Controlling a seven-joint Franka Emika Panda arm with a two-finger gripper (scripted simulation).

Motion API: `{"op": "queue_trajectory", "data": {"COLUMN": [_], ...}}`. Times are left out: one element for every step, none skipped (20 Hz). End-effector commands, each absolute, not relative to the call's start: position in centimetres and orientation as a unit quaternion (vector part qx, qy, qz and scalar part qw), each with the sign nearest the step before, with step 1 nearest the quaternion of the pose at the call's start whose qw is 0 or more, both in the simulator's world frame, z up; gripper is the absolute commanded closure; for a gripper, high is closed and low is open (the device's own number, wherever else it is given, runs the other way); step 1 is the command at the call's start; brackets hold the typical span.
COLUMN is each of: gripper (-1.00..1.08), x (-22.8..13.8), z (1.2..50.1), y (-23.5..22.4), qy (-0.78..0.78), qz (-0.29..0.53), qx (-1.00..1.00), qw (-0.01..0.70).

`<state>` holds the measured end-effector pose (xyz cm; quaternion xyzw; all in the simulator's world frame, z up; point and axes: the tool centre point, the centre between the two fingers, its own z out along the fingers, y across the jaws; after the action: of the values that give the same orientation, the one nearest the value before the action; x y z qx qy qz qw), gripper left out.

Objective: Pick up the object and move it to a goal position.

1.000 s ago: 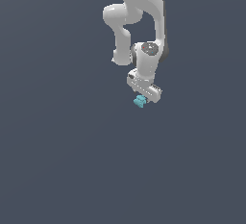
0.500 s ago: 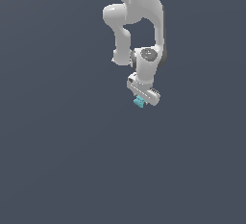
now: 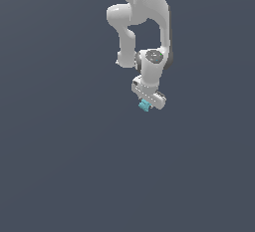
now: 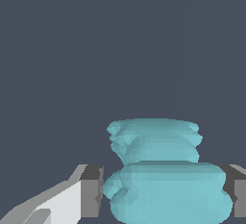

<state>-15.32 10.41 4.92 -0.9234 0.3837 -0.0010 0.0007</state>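
The object point(image 3: 145, 106) is a tiny cyan-turquoise blocky lump sticking out under the white arm's hand in the exterior view. My gripper point(image 3: 146, 104) is shut on it. In the wrist view the object point(image 4: 163, 175) fills the space between the two fingers point(image 4: 91, 189), with its lumpy top part sticking out beyond them. Both dark pads press against its sides. The object still rests on the dark floor.
The white arm point(image 3: 144, 27) reaches down from the top of the exterior view. Around it lies only a plain dark grey-blue floor point(image 3: 60, 166), with no other objects or marker in sight.
The arm has stayed nearly still over the last second. The gripper has closed on the object.
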Motion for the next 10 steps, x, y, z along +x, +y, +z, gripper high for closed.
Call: {"op": "queue_trajectory", "data": {"gripper": [1.08,1.08,1.08,1.08,1.08,1.08,1.08,1.08,1.08,1.08], "x": [-15.3,-15.3,-15.2,-15.0,-14.9,-14.7,-14.4,-14.2,-13.9,-13.5], "z": [4.9,5.0,5.1,5.2,5.4,5.6,5.8,6.1,6.4,6.7], "y": [10.4,10.3,10.1,10.0,9.7,9.4,9.0,8.6,8.1,7.6], "qy": [0.384,0.384,0.384,0.384,0.384,0.384,0.384,0.384,0.384,0.384], "qz": [-0.001,-0.001,-0.001,-0.001,-0.001,-0.001,-0.001,-0.001,-0.001,-0.001], "qx": [-0.923,-0.923,-0.923,-0.923,-0.923,-0.923,-0.923,-0.923,-0.923,-0.923], "qw": [0.001,0.001,0.001,0.001,0.001,0.001,0.001,0.001,0.001,0.001]}}
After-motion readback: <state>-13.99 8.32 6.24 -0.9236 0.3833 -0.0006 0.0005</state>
